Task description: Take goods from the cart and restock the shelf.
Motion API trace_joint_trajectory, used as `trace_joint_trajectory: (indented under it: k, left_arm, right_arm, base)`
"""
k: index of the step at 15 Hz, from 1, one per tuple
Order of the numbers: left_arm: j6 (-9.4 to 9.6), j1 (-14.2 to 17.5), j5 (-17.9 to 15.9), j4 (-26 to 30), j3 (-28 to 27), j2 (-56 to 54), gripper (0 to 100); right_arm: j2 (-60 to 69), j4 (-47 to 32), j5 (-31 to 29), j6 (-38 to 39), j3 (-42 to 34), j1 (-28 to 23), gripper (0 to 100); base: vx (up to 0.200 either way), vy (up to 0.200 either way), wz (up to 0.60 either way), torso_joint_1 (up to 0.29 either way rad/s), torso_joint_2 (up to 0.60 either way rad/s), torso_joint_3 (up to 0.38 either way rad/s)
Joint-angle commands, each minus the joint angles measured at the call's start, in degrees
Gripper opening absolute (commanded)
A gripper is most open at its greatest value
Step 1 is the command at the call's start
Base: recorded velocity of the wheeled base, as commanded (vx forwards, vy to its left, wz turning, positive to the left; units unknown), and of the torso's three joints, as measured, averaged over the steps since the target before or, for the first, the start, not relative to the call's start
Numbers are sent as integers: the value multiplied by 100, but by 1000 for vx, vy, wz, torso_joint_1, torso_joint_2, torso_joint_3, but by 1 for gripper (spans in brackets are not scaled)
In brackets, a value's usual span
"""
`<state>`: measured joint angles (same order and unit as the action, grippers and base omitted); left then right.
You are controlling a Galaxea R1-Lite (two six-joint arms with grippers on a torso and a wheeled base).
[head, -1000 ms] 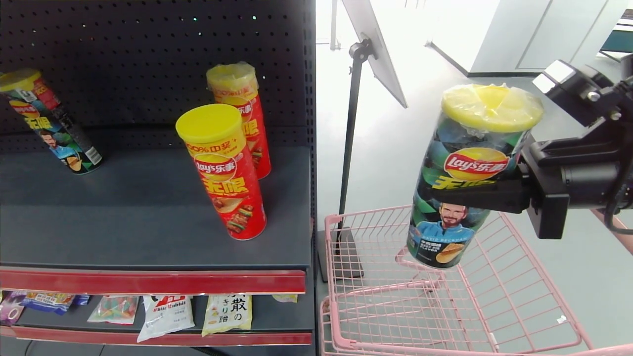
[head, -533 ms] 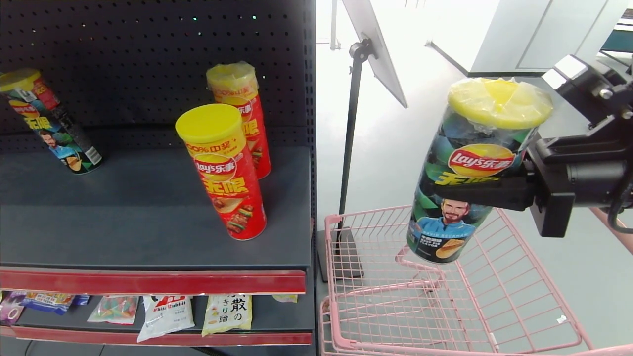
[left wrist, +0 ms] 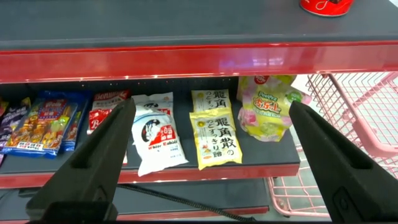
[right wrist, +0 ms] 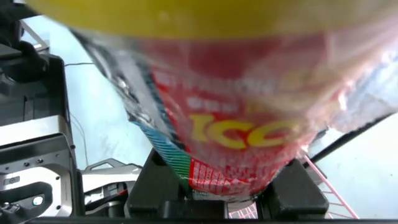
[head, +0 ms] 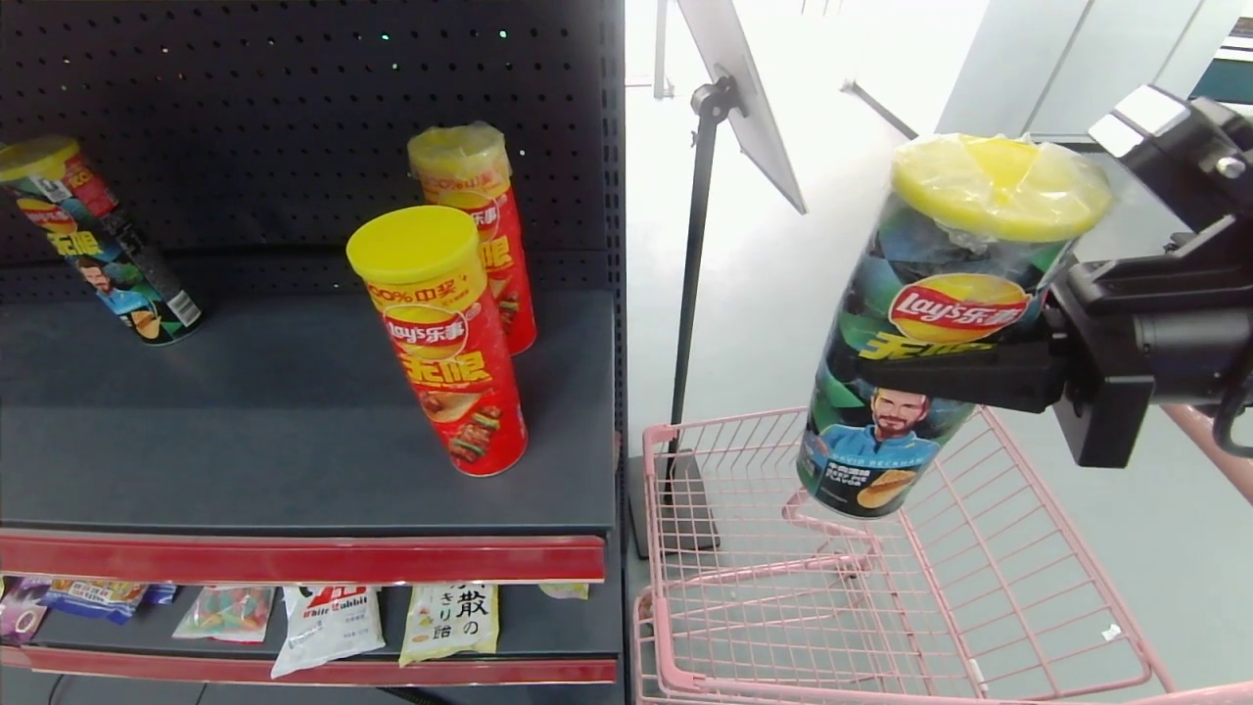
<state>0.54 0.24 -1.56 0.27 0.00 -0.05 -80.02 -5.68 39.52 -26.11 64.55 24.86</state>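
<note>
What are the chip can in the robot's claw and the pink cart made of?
Chip can: probably cardboard tube with glossy printed wrap, yellow plastic lid under crinkled clear film. Pink cart: likely coated metal wire, given its thin grid.

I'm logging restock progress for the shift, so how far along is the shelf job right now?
Done: a front red can, a rear red can and a dark can are on the shelf. In hand: the right gripper is shut on a green can, held above the pink cart. Left: carry that can to the shelf and set it down; whether more goods wait in the cart I cannot tell.
</note>
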Motion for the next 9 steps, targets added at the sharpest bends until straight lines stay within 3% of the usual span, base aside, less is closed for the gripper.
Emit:
trace_joint_trajectory:
  k: [1, 3, 9]
  left_arm:
    - [-1, 2, -2, 0, 0, 5, 100]
    - [-1, 2, -2, 0, 0, 5, 100]
    - [-1, 2, -2, 0, 0, 5, 100]
  right_arm:
    - [206, -12, 3, 10, -56, 327, 0]
    - [268, -30, -59, 36, -162, 731, 0]
    - [391, -38, -199, 54, -232, 1285, 0]
  base:
    - [0, 200, 0, -7, -12, 2]
    - [0, 200, 0, 10, -5, 5]
    - [0, 200, 0, 1, 0, 3]
